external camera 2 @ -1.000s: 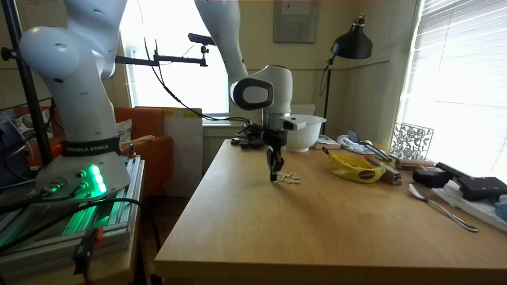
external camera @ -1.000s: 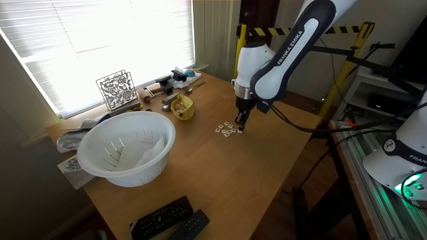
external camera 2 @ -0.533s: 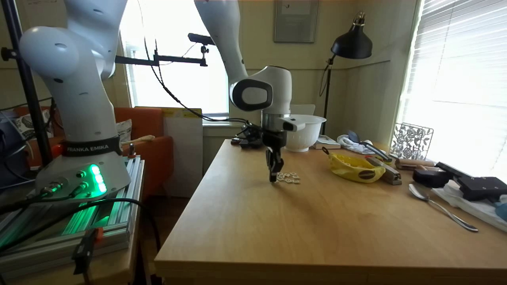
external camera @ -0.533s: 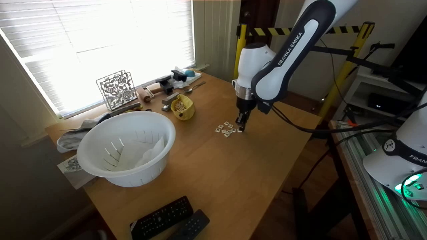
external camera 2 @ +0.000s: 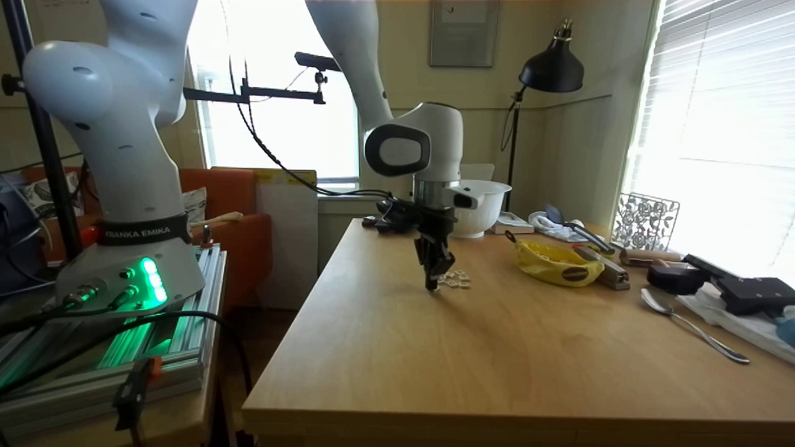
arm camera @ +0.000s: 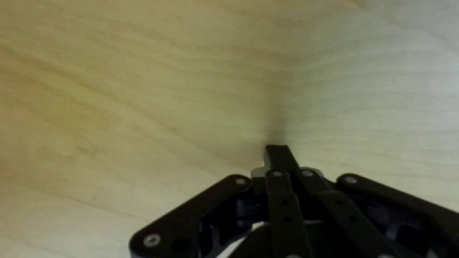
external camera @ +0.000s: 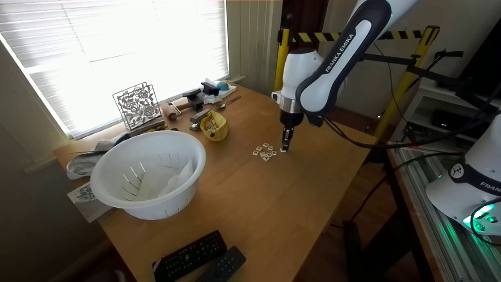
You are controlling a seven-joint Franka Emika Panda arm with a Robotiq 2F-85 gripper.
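one tile (external camera: 282,150) has shifted right in an exterior view, now clearer of the tile cluster (external camera: 268,155), beside the gripper (external camera: 285,149), its jaws pressed together.

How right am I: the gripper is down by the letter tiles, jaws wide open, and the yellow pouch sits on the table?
Only the jaws are wrong: they're shut; the wrist view shows the fingers together. The gripper is down by the letter tiles, and the yellow pouch sits on the table.
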